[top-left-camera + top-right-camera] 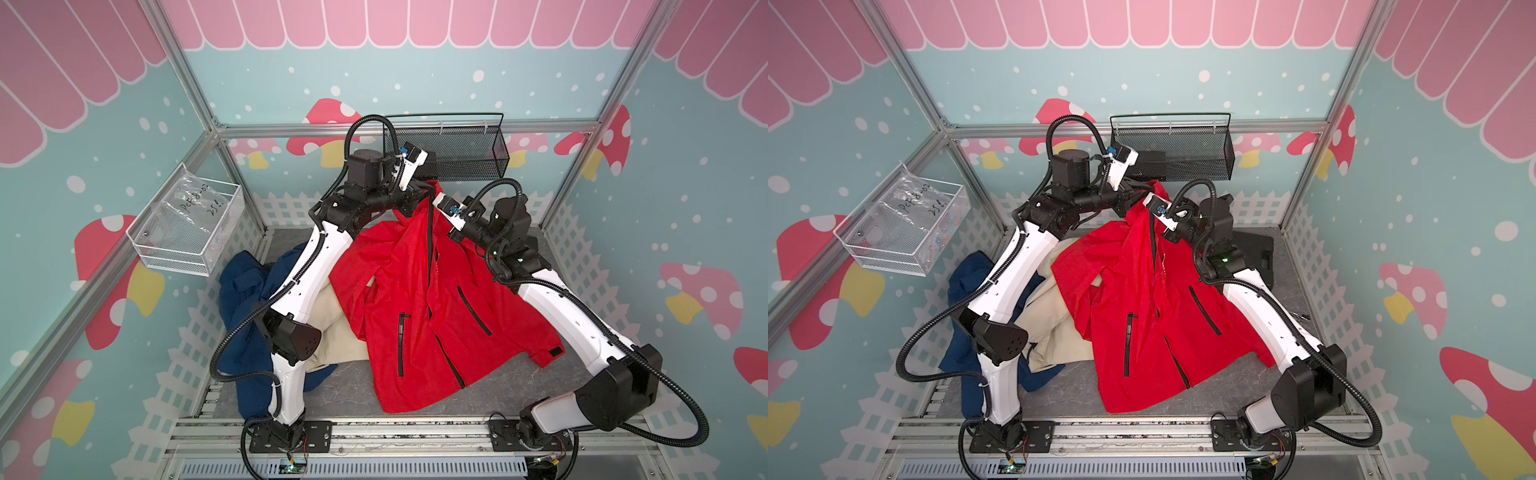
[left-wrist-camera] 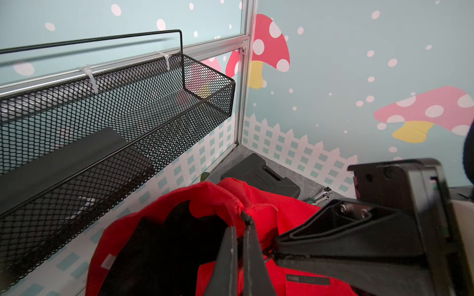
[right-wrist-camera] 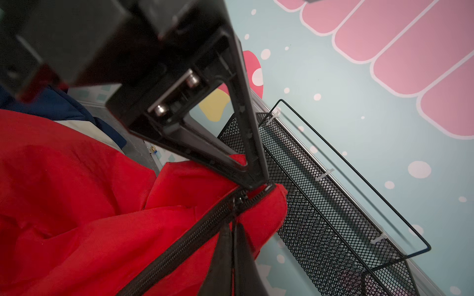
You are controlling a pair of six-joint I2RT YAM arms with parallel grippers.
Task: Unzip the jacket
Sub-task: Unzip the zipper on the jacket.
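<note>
**Both grippers clamped at the red jacket's collar, zip closed**

Nearest me, the red jacket point(image 1: 415, 316) lies front-up on the grey table point(image 1: 353, 399). Its hem is toward the arm bases and its collar is lifted at the back. On the left arm's side a navy garment point(image 1: 245, 299) and a cream garment point(image 1: 332, 328) are bunched, the cream one partly under the jacket. The cuff has a black patch point(image 1: 555, 353) with nothing I can read.

Further back, the right gripper point(image 3: 233, 226) is clenched on what looks like the zipper pull point(image 3: 233, 215), which hangs from the slider point(image 3: 237, 201). The zipper point(image 3: 192, 233) teeth are closed below the slider. The left gripper point(image 2: 239, 228) is pinched tight on the collar's top edge, just beside the slider, and the two grippers' tips nearly touch. A black tag point(image 2: 307, 279) on the jacket has tiny print and chevrons, too small to read.

Farther off, a white wire basket point(image 1: 187, 232) on the side wall holds a clear bag point(image 1: 195, 203) with marker writing. I read "25"; the rest I can't make out. A black mesh basket point(image 1: 457, 153) is zip-tied to the back rail. A black case point(image 1: 1258, 253) sits in the far corner.
</note>
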